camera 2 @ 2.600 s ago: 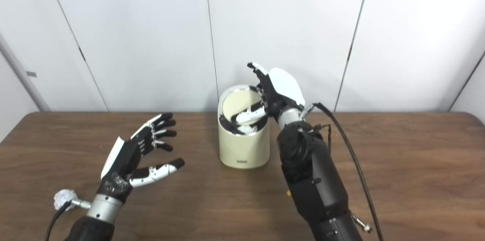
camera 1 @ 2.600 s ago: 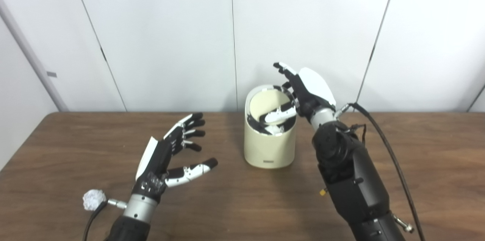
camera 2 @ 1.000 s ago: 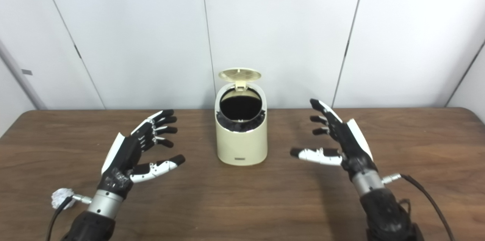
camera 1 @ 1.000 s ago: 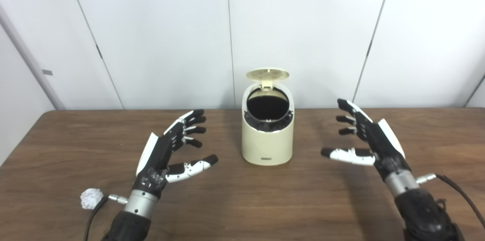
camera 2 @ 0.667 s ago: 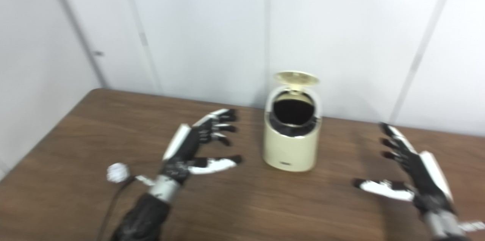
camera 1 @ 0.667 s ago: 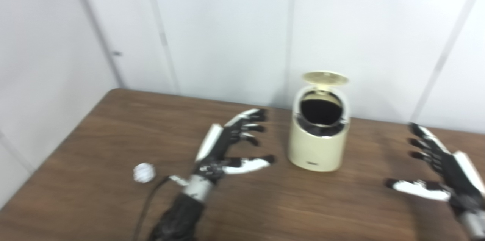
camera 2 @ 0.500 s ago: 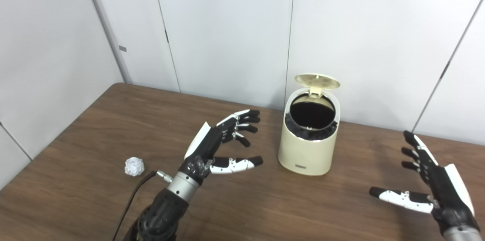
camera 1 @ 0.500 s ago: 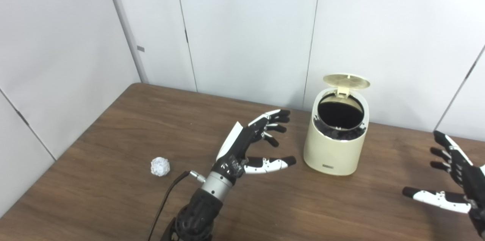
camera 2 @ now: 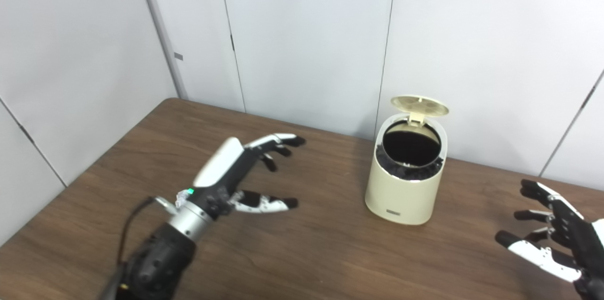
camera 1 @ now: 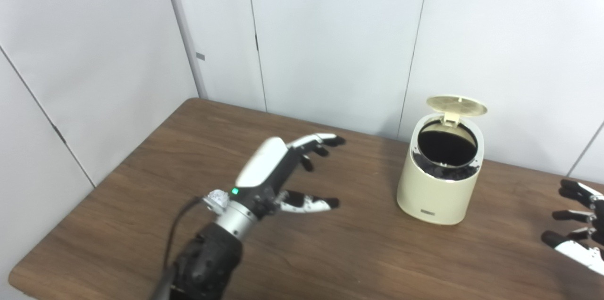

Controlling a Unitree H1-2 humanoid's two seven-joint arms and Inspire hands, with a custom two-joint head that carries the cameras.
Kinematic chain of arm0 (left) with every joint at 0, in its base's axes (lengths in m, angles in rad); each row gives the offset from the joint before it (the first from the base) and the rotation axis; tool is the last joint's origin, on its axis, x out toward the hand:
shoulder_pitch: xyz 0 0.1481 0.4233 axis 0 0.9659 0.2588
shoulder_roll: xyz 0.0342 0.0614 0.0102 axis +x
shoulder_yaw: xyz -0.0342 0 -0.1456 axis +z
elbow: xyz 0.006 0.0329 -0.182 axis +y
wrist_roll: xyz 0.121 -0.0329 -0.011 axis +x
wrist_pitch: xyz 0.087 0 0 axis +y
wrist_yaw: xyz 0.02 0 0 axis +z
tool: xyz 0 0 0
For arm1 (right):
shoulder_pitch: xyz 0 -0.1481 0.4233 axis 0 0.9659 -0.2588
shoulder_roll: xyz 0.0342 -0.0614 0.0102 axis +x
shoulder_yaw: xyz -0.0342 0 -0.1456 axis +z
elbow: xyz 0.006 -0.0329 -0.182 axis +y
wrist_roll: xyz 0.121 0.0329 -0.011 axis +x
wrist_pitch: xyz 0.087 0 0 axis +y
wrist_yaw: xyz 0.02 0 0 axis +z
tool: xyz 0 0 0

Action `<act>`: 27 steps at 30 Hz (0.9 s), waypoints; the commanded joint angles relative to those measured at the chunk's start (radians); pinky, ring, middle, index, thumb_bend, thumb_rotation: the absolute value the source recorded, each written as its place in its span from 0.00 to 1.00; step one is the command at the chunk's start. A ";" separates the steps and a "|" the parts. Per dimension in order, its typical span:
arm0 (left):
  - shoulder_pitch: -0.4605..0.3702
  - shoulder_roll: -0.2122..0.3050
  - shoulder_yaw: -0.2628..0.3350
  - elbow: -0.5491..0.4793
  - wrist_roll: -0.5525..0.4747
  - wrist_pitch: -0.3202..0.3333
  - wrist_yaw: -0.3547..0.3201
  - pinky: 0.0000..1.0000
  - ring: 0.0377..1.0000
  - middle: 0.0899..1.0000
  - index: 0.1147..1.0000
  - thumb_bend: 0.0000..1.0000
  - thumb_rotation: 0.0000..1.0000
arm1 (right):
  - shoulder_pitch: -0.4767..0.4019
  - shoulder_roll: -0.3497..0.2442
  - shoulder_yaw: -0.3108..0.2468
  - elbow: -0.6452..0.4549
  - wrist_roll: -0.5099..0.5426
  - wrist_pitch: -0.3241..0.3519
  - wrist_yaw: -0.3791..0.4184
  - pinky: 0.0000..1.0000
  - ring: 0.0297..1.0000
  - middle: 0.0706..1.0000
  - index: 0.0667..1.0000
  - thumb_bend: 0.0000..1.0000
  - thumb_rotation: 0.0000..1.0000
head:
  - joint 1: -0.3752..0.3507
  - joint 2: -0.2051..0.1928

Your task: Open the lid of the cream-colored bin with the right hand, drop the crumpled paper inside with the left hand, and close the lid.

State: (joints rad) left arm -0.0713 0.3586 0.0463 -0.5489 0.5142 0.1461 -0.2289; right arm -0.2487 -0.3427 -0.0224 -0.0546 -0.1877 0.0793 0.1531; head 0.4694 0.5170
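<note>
Cream-colored bin (camera 1: 441, 187) standing upright on brown wooden worktop (camera 1: 330, 253), toward the far right side, near the white wall panels (camera 1: 330, 31). Lid (camera 1: 456, 105) raised on its rear hinge, steeply tilted above the opening, dark interior exposed. Small dark label low on the front of the bin.

Left hand (camera 1: 278, 172) held above the worktop, left of the bin and well apart from it, back of the hand turned upward. Fingers (camera 1: 325, 139) spread and extended toward the bin, thumb stretched out below them; nothing held. Green indicator lit near the wrist. Black cable trailing back from the wrist along the forearm.

Crumpled paper (camera 1: 217, 195) mostly hidden behind the left wrist; only a small white patch visible at its left edge. Contact with the wrist: cannot be told. Paper lying far from the bin, not inside it.

Right hand (camera 2: 557, 243) at the lower right edge of view, partly cut off in the left eye view, right of the bin and well apart from it. Fingers (camera 2: 538, 189) apart and pointing left, nothing held.
</note>
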 commanded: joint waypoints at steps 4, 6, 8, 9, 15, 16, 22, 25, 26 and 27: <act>-0.021 0.165 0.035 -0.088 0.146 0.105 -0.140 0.52 0.66 0.72 0.70 0.76 0.04 | -0.040 -0.031 -0.007 -0.007 -0.006 -0.023 -0.004 0.38 0.65 0.81 0.81 1.00 0.60 | 0.005 0.000; -0.026 0.227 0.028 -0.108 0.246 0.169 -0.241 0.52 0.68 0.73 0.71 0.78 0.05 | -0.042 -0.033 -0.007 -0.005 -0.002 -0.025 -0.003 0.37 0.65 0.81 0.80 1.00 0.61 | 0.006 0.000; -0.027 0.280 0.028 -0.115 0.324 0.208 -0.325 0.51 0.68 0.74 0.73 0.80 0.06 | -0.043 -0.035 -0.006 -0.006 0.000 -0.021 -0.003 0.36 0.64 0.80 0.79 1.00 0.61 | 0.005 -0.001; -0.027 0.292 0.031 -0.114 0.342 0.215 -0.345 0.49 0.67 0.74 0.73 0.83 0.04 | -0.044 -0.035 -0.006 -0.005 0.000 -0.020 -0.003 0.36 0.63 0.80 0.79 1.00 0.61 | 0.006 0.000; -0.001 0.353 0.078 -0.070 0.373 0.208 -0.364 0.48 0.65 0.73 0.73 0.90 0.00 | -0.051 -0.039 -0.005 -0.001 -0.003 -0.016 -0.003 0.35 0.62 0.79 0.78 1.00 0.63 | 0.007 -0.001; 0.005 0.359 0.086 -0.059 0.374 0.200 -0.357 0.47 0.65 0.73 0.73 0.89 0.00 | -0.052 -0.040 -0.005 -0.001 -0.002 -0.016 -0.002 0.34 0.62 0.79 0.78 1.00 0.63 | 0.007 -0.001; 0.038 0.372 0.128 0.014 0.368 0.136 -0.273 0.50 0.67 0.74 0.71 0.91 0.01 | -0.063 -0.042 -0.005 -0.008 0.000 -0.004 0.002 0.34 0.61 0.78 0.77 1.00 0.61 | 0.006 -0.002; 0.042 0.369 0.137 0.040 0.370 0.128 -0.258 0.50 0.68 0.75 0.72 0.91 0.02 | -0.065 -0.044 -0.005 -0.008 0.002 -0.009 0.003 0.34 0.61 0.77 0.77 1.00 0.60 | 0.006 -0.003; 0.042 0.370 0.137 0.047 0.373 0.127 -0.255 0.50 0.68 0.76 0.73 0.90 0.02 | -0.065 -0.045 -0.003 -0.010 0.000 -0.009 0.004 0.34 0.61 0.77 0.77 1.00 0.60 | 0.006 -0.003; 0.043 0.372 0.135 0.055 0.379 0.125 -0.251 0.50 0.68 0.76 0.73 0.91 0.03 | -0.065 -0.045 -0.003 -0.010 -0.001 -0.009 0.004 0.33 0.60 0.77 0.77 1.00 0.61 | 0.006 -0.003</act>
State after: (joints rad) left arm -0.0136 0.6988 0.1653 -0.4931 0.8716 0.2805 -0.5135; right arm -0.2704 -0.3669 -0.0188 -0.0360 -0.1903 0.0863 0.1576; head 0.4755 0.5139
